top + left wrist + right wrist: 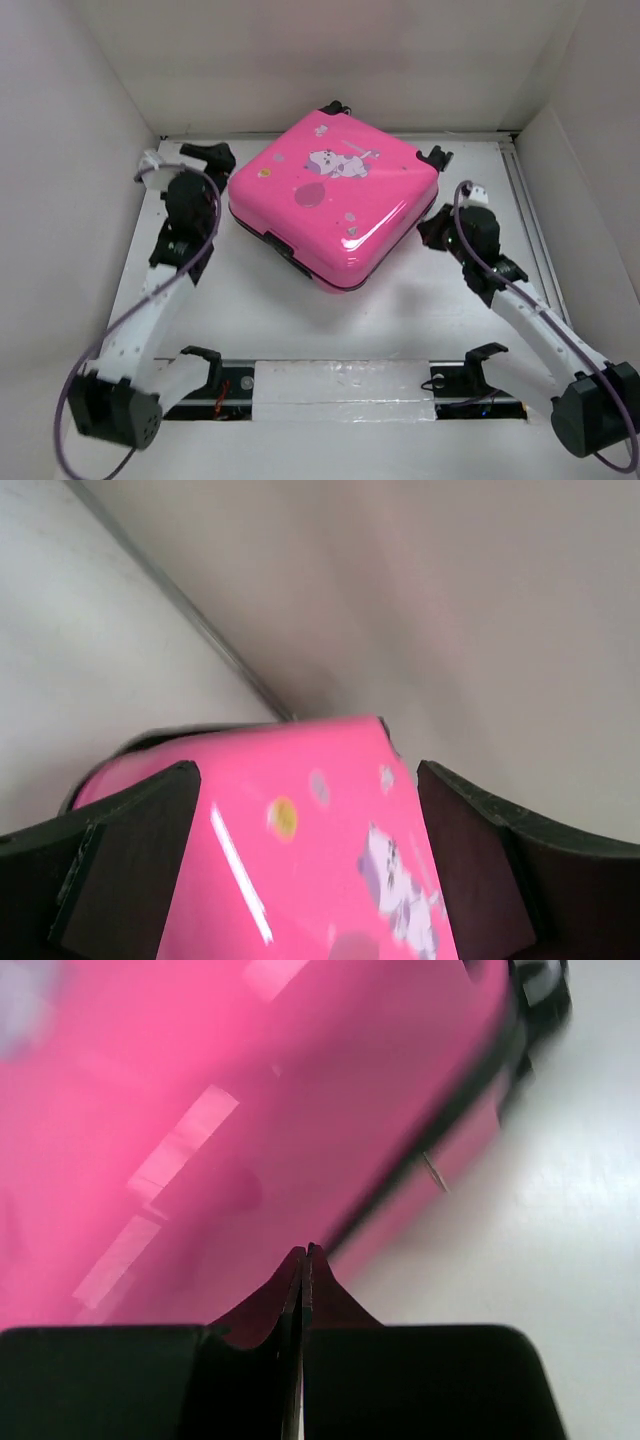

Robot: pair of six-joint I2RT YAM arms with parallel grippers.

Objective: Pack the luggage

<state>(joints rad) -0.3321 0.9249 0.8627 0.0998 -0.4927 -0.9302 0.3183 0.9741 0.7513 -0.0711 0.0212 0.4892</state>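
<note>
The luggage is a glossy hot-pink hard-shell suitcase with a cartoon animal print, lying flat and closed at the back middle of the table, turned corner-on. My left gripper hangs by its left corner, open, the pink lid filling the gap between the wide-apart fingers. My right gripper sits at the case's right side, shut with nothing in it, its tips close to the pink shell and its dark seam.
White walls enclose the table on the left, back and right. Black wheels stick out at the case's far corners. A taped strip with two black brackets runs along the near edge between the arm bases.
</note>
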